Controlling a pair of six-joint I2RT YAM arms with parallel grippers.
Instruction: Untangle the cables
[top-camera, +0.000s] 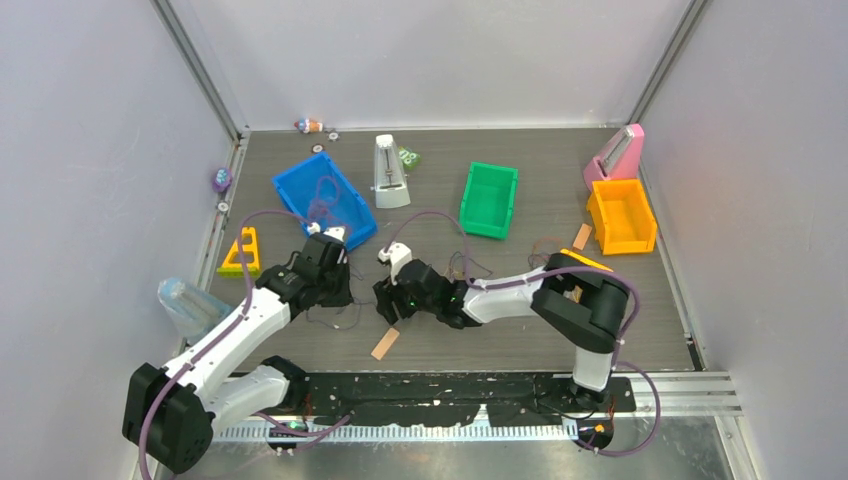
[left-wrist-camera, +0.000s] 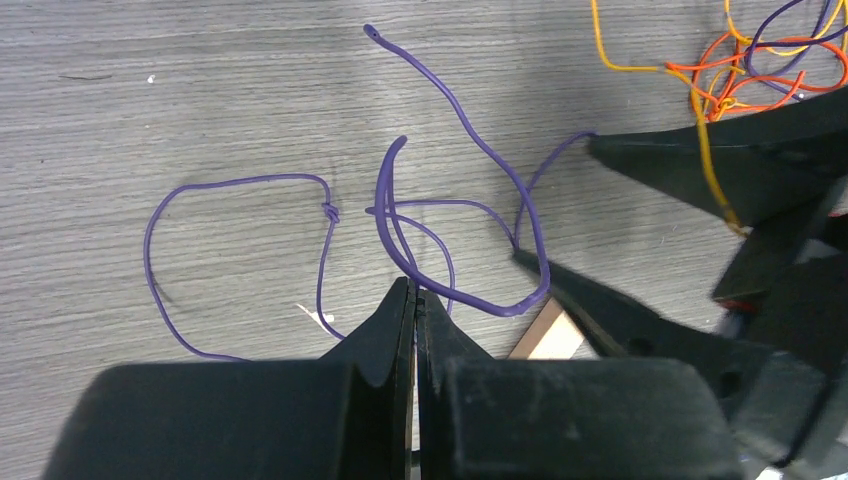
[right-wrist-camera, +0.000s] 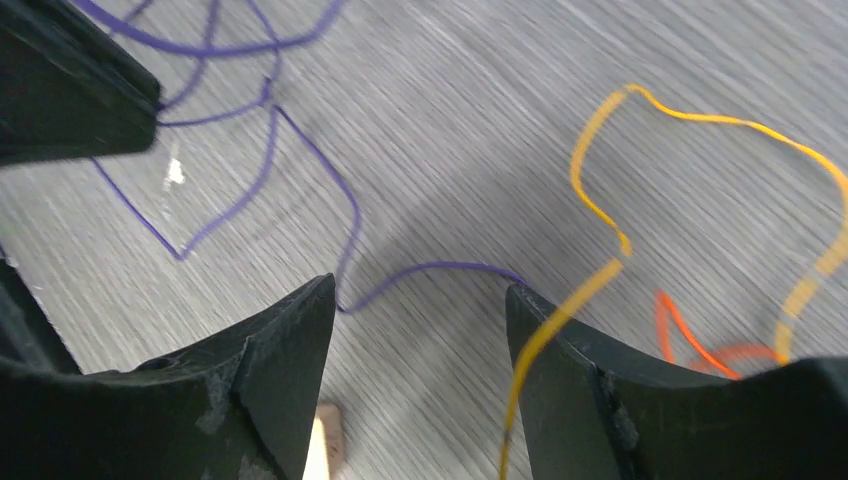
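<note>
The purple cable (left-wrist-camera: 240, 182) lies in loose loops on the grey table, and one thicker-looking loop (left-wrist-camera: 500, 305) rises to my left gripper (left-wrist-camera: 415, 290), which is shut on it at the fingertips. My right gripper (right-wrist-camera: 420, 290) is open, low over the table, with a stretch of the purple cable (right-wrist-camera: 430, 268) running between its fingertips. A yellow cable (right-wrist-camera: 600, 130) crosses in front of its right finger, and a red one (right-wrist-camera: 690, 340) lies beside it. The yellow-red tangle (left-wrist-camera: 745, 80) sits behind the right gripper (left-wrist-camera: 555, 200). In the top view the two grippers (top-camera: 340, 297) (top-camera: 388, 303) face each other.
A flat wooden stick (top-camera: 385, 343) lies just under the right gripper, and another stick (top-camera: 582, 236) lies at the right. A blue bin (top-camera: 352, 212), a green bin (top-camera: 490, 200), an orange bin (top-camera: 622, 215), a white upright object (top-camera: 390, 172) and a yellow triangle (top-camera: 240, 255) stand around.
</note>
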